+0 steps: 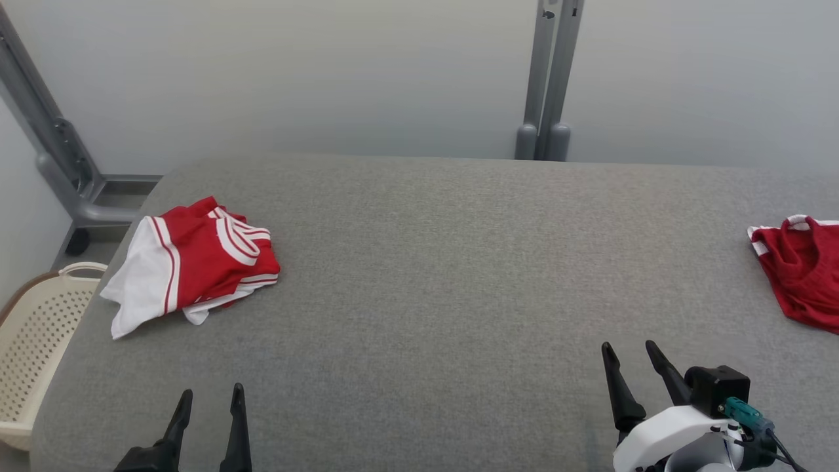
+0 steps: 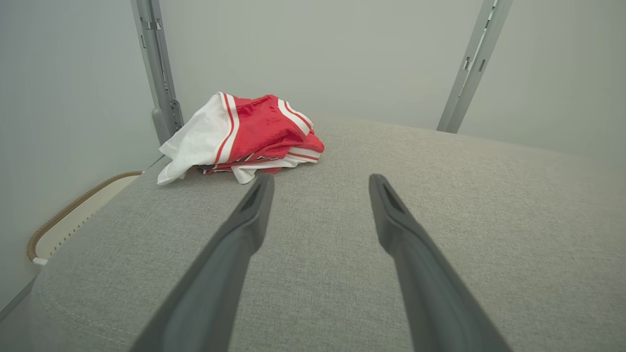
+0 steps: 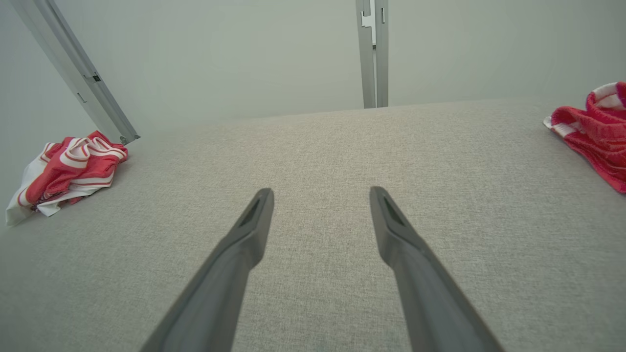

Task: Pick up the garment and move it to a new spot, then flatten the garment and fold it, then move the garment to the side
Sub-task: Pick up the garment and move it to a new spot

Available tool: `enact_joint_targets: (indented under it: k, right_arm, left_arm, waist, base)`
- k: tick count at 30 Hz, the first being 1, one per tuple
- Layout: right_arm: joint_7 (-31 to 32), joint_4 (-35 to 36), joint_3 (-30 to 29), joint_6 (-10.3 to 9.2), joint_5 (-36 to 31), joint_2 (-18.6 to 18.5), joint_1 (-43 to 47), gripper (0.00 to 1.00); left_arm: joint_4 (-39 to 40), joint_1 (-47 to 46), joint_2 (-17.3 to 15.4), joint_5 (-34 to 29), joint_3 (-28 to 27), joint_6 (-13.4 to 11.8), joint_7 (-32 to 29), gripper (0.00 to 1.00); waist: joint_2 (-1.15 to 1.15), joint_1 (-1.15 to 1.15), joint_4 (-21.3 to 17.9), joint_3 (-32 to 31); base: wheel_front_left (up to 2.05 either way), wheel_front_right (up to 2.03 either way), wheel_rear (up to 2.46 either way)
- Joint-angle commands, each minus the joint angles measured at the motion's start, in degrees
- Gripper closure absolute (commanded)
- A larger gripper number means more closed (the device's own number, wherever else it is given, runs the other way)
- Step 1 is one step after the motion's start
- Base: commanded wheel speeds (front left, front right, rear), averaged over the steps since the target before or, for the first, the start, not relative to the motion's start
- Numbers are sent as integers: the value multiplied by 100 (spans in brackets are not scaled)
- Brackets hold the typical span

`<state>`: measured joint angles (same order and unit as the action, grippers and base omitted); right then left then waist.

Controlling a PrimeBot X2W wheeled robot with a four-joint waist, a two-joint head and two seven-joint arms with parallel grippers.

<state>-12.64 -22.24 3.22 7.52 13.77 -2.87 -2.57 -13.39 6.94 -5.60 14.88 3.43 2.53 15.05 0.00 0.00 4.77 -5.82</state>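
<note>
**A:** Grey padded table (image 1: pixel 419 262), pale wall behind. A red-and-white garment (image 1: pixel 193 259) lies just beside the basket (image 1: pixel 33 341). A crumpled red garment (image 1: pixel 803 275) lies at the table end farthest from the basket.

**B:** Left gripper (image 1: pixel 212 391) and right gripper (image 1: pixel 628 345), both spread and empty, are well apart from either garment.

**A:** Hazard?

**B:** Probably choosing the wrong garment, or pinching one layer so it trails.

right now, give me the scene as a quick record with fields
surface: grey fabric table
left side: red and white garment, bunched, near the left end
right side: red garment, crumpled, cut by the frame edge
off the left end: cream basket
left gripper: open, empty
right gripper: open, empty
</note>
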Motion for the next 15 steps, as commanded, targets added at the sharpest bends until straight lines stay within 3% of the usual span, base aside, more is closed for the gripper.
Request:
enact_joint_targets:
  k: [1, 15]
  right_arm:
    - [-16, -34, 35, -7, 37, -5, 76, 0]
    - [-199, -221, 374, -7, 336, -6, -22, 0]
  left_arm:
    - [-24, -13, -62, -31, -26, 31, 19, 0]
    - [36, 131, -321, -4, -75, -2, -70, 0]
  waist:
    - [0, 0, 334, -17]
    - [0, 0, 1824, -67]
  base:
    - [0, 0, 0]
    - [0, 0, 0]
